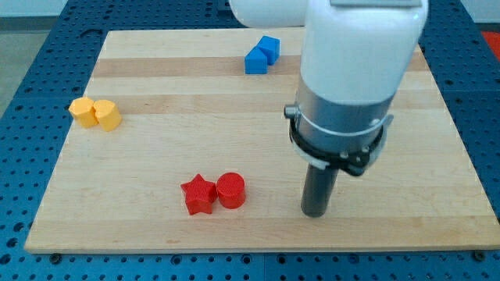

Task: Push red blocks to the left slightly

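Light wooden board [156, 94] fills most of the frame, sitting on a blue perforated table [31, 47].

Task blocks, lower centre of the frame: a red star-shaped block [198, 194] and a red round cylinder block [230, 190] just to its right. The two look to be touching or very nearly so; I cannot tell which.

My tool: a white and grey arm body [351, 70] comes down from the upper right of the frame and ends in a dark straight rod. My tip [314, 213] rests on the board in the lower right-centre, to the right of the red cylinder, clear board between them. No contact with any block. The rod is a plain pusher with nothing to open or close, and it holds nothing.

Other blocks: two yellow blocks [95, 113], rounded or many-sided, side by side at the left edge of the board, mid-height. Two blue blocks [262, 55], blocky in shape, pressed together near the top centre, left of the arm body.
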